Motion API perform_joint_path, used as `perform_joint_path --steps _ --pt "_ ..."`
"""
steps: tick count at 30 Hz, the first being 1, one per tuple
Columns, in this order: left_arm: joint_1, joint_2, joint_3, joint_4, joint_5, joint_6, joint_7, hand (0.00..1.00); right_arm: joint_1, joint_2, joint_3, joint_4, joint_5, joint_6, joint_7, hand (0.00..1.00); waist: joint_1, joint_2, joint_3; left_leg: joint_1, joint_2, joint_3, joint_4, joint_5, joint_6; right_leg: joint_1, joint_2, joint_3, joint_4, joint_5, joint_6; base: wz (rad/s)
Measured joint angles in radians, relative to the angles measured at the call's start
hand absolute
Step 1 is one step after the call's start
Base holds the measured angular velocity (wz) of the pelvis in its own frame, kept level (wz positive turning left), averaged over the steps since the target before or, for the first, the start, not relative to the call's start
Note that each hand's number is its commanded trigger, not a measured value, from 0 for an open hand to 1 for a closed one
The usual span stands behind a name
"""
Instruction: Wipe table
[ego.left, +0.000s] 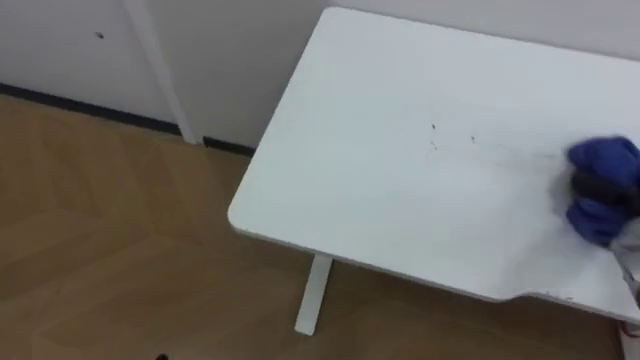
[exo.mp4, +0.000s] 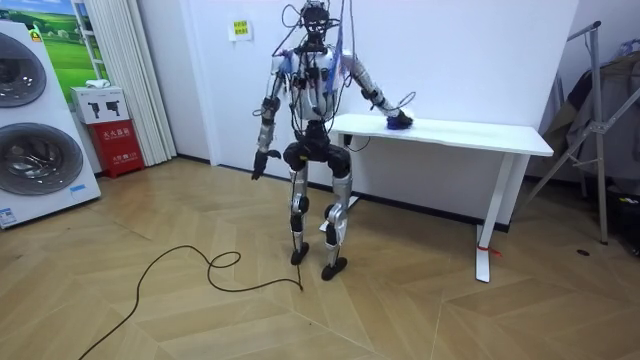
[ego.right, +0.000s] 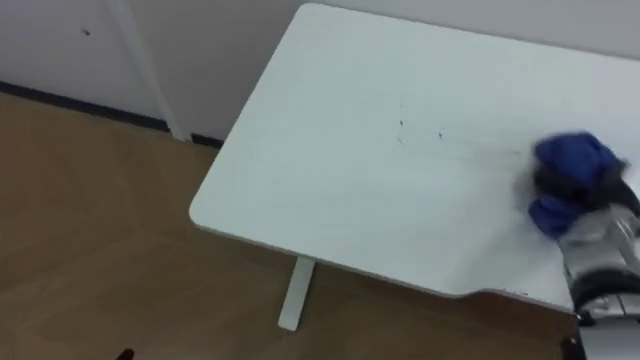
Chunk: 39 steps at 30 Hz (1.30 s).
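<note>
Two small dark specks (ego.left: 433, 130) sit near the middle of the white tabletop (ego.left: 340, 180) in the left eye view, so I judge the wiping unfinished. The blue cloth (ego.left: 607, 158) lies on the tabletop far to the right, well apart from the left end. The right hand (ego.left: 598, 187) presses down on it, and its dark fingers seem curled into the bunched fabric.

The right eye view adds the silvery wrist behind that hand, reaching in from the lower right across the tabletop's near edge.

The room view gives what the eye views cannot. The robot stands on the wooden floor at the tabletop's end on the room view's left, right arm stretched over it. Its left hand (exo.mp4: 259, 163) hangs by the hip, and its fingers are open. Washing machines (exo.mp4: 30, 130) stand well off at the room view's left.
</note>
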Motion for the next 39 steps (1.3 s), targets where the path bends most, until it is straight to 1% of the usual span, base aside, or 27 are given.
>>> perform_joint_path --steps 3,5,7,9,10,12,13,15,19,20,22,23,24,25,27,28,29,30,31,32,33,34,35,36,37,38,39 --pt "0.021 0.001 -0.002 -0.001 -0.012 0.003 0.0 0.0 -0.02 -0.001 0.002 -0.003 -0.045 -0.02 -0.001 1.0 0.027 -0.004 -0.0023 -0.003 -0.007 -0.017 -0.032 0.019 -0.006 -0.005 -0.002 -0.017 -0.002 -0.009 -0.004 0.25" --pt "0.047 0.001 -0.001 -0.001 -0.016 0.008 0.0 0.0 -0.004 -0.004 0.0 -0.006 -0.047 -0.026 -0.01 1.0 0.021 -0.016 -0.0026 -0.002 -0.011 -0.032 -0.034 0.02 -0.007 0.007 -0.003 -0.027 -0.006 -0.012 -0.002 0.29" --pt "0.074 0.001 0.0 -0.001 -0.009 0.018 0.0 0.0 0.054 -0.006 -0.028 -0.006 -0.046 -0.054 -0.01 1.0 -0.002 -0.031 -0.0046 0.01 -0.016 -0.043 -0.034 0.02 -0.008 0.034 -0.006 -0.049 -0.014 -0.014 0.001 0.42" --pt "0.084 0.0 0.023 0.0 -0.008 0.02 0.001 0.0 0.152 -0.004 -0.101 -0.005 -0.04 -0.076 -0.007 1.0 -0.03 -0.063 -0.0087 0.038 -0.03 -0.06 -0.034 0.019 -0.008 0.092 -0.013 -0.077 -0.043 -0.019 0.009 0.52" --pt "0.085 0.0 0.026 0.0 -0.007 0.02 0.002 0.0 0.178 -0.004 -0.124 -0.003 -0.037 -0.079 -0.004 1.0 -0.037 -0.071 -0.0085 0.049 -0.033 -0.059 -0.035 0.018 -0.007 0.108 -0.016 -0.084 -0.046 -0.021 0.012 0.53" --pt "0.103 0.0 0.058 -0.01 0.016 0.016 0.003 0.0 0.29 -0.003 -0.228 0.005 -0.035 -0.089 0.004 1.0 -0.063 -0.088 -0.0198 0.078 -0.043 -0.059 -0.034 0.009 -0.004 0.152 -0.019 -0.101 -0.057 -0.027 0.022 0.32" --pt "0.109 0.001 0.063 -0.016 0.027 0.016 0.004 0.0 0.315 -0.003 -0.252 0.006 -0.034 -0.091 0.004 1.0 -0.072 -0.091 -0.024 0.081 -0.044 -0.06 -0.033 0.004 -0.001 0.158 -0.019 -0.105 -0.056 -0.029 0.026 0.17" --pt "0.132 0.001 0.092 -0.038 0.039 0.005 0.004 0.0 0.407 -0.003 -0.324 0.006 -0.02 -0.096 0.002 1.0 -0.093 -0.093 -0.026 0.108 -0.042 -0.055 -0.027 -0.02 0.007 0.187 -0.017 -0.11 -0.055 -0.03 0.028 -0.04" --pt "0.15 0.001 0.1 -0.053 0.038 0.0 0.005 0.0 0.49 -0.004 -0.355 -0.014 0.016 -0.095 0.003 1.0 -0.104 -0.088 -0.0287 0.145 -0.041 -0.037 -0.012 -0.047 0.015 0.224 -0.021 -0.106 -0.054 -0.035 0.039 -0.27" --pt "0.15 -0.001 0.099 -0.058 0.038 0.0 0.005 0.0 0.501 -0.003 -0.355 -0.032 0.015 -0.093 0.003 1.0 -0.104 -0.081 -0.0304 0.143 -0.033 -0.024 0.005 -0.056 0.016 0.224 -0.021 -0.098 -0.055 -0.035 0.039 -0.35" --pt "0.146 -0.004 0.081 -0.06 0.038 0.0 0.004 0.0 0.498 -0.003 -0.342 -0.06 0.013 -0.068 -0.001 1.0 -0.103 -0.065 -0.0319 0.141 -0.027 -0.006 0.025 -0.065 0.017 0.226 -0.02 -0.092 -0.047 -0.034 0.037 -0.32" --pt "0.144 -0.01 0.074 -0.061 0.038 0.0 0.004 0.0 0.483 0.003 -0.326 -0.084 0.011 -0.042 -0.006 1.0 -0.096 -0.053 -0.0297 0.147 -0.023 0.006 0.03 -0.068 0.014 0.222 -0.019 -0.071 -0.035 -0.034 0.037 -0.4" --pt "0.14 -0.015 0.065 -0.059 0.038 0.005 0.004 0.0 0.465 0.016 -0.299 -0.118 -0.003 -0.002 -0.021 1.0 -0.078 -0.042 -0.0285 0.153 -0.016 0.027 0.03 -0.068 0.014 0.213 -0.021 -0.051 -0.032 -0.035 0.034 -0.5" --pt "0.133 -0.015 0.055 -0.059 0.038 0.008 0.004 0.0 0.455 0.027 -0.286 -0.141 -0.008 0.014 -0.022 1.0 -0.066 -0.038 -0.0292 0.156 -0.011 0.04 0.03 -0.068 0.013 0.206 -0.023 -0.042 -0.029 -0.036 0.032 -0.63" --pt "0.124 -0.017 0.033 -0.055 0.052 0.023 0.001 0.0 0.381 0.107 -0.172 -0.244 -0.085 0.067 -0.015 1.0 -0.04 -0.025 -0.0265 0.151 0.006 0.073 0.045 -0.064 0.012 0.162 -0.022 -0.01 0.024 -0.045 0.016 -0.53" --pt "0.117 -0.017 0.026 -0.049 0.055 0.025 -0.001 0.0 0.357 0.124 -0.136 -0.267 -0.11 0.075 -0.006 1.0 -0.036 -0.023 -0.0251 0.146 0.008 0.075 0.053 -0.065 0.011 0.149 -0.024 -0.006 0.044 -0.051 0.012 -0.28" --pt "0.091 -0.018 0.011 -0.026 0.057 0.025 -0.005 0.0 0.293 0.177 -0.065 -0.301 -0.156 0.08 0.025 1.0 -0.021 -0.022 -0.0223 0.138 0.009 0.085 0.069 -0.066 0.011 0.117 -0.032 0.006 0.099 -0.072 0.007 -0.22" --pt "0.063 -0.021 -0.003 -0.009 0.057 0.025 -0.017 0.0 0.217 0.223 0.008 -0.31 -0.2 0.075 0.056 1.0 0.013 -0.017 -0.0062 0.138 0.016 0.096 0.083 -0.071 0.009 0.091 -0.044 0.013 0.156 -0.095 0.001 -0.22" --pt "0.045 -0.023 -0.008 -0.008 0.057 0.024 -0.024 0.0 0.18 0.241 0.039 -0.303 -0.219 0.066 0.073 1.0 0.022 -0.01 0.0038 0.137 0.024 0.105 0.097 -0.08 0.01 0.083 -0.05 0.008 0.18 -0.102 0.001 -0.22" --pt "0.019 -0.027 -0.023 -0.008 0.057 0.012 -0.027 0.0 0.124 0.263 0.086 -0.287 -0.252 0.043 0.104 1.0 0.069 0.013 0.0138 0.123 0.041 0.11 0.129 -0.1 0.014 0.06 -0.066 -0.03 0.236 -0.12 0.015 -0.05" --pt "0.007 -0.029 -0.025 -0.01 0.047 -0.003 -0.026 0.0 0.097 0.269 0.115 -0.285 -0.279 0.023 0.127 1.0 0.105 0.028 0.0133 0.105 0.05 0.107 0.151 -0.108 0.017 0.001 -0.115 -0.053 0.373 -0.147 0.067 0.1" --pt "0.005 -0.027 -0.023 -0.012 0.046 -0.007 -0.024 0.0 0.096 0.269 0.12 -0.286 -0.287 0.019 0.134 1.0 0.116 0.028 0.0119 0.101 0.05 0.104 0.156 -0.108 0.012 -0.025 -0.156 -0.053 0.438 -0.158 0.072 0.33" --pt "0.003 -0.021 -0.016 -0.017 0.049 -0.007 -0.015 0.0 0.098 0.269 0.119 -0.278 -0.312 0.023 0.134 1.0 0.14 0.026 0.0103 0.1 0.048 0.096 0.163 -0.111 0.002 -0.049 -0.254 -0.047 0.508 -0.17 0.081 0.49" --pt "0.016 -0.008 -0.005 -0.017 0.05 -0.003 -0.014 0.0 0.102 0.268 0.116 -0.27 -0.34 0.032 0.133 1.0 0.136 0.016 0.0058 0.093 0.053 0.063 0.171 -0.113 -0.013 -0.054 -0.341 -0.042 0.496 -0.162 0.094 0.53" --pt "0.019 0.0 0.0 -0.017 0.05 0.002 -0.014 0.0 0.107 0.267 0.109 -0.268 -0.349 0.037 0.13 1.0 0.131 0.009 0.0037 0.086 0.061 0.044 0.173 -0.111 -0.023 -0.05 -0.367 -0.037 0.469 -0.15 0.102 0.64" --pt "0.022 0.017 0.011 -0.016 0.05 0.008 -0.015 0.0 0.113 0.265 0.078 -0.252 -0.344 0.035 0.125 1.0 0.12 0.0 -0.0008 0.067 0.09 0.0 0.184 -0.107 -0.05 -0.031 -0.388 -0.014 0.383 -0.107 0.11 0.66" --pt "0.018 0.035 0.022 -0.018 0.06 0.007 -0.018 0.0 0.115 0.255 0.047 -0.225 -0.345 0.023 0.119 1.0 0.11 -0.008 -0.0068 0.05 0.131 -0.041 0.191 -0.105 -0.083 -0.003 -0.384 -0.016 0.285 -0.05 0.114 0.57"
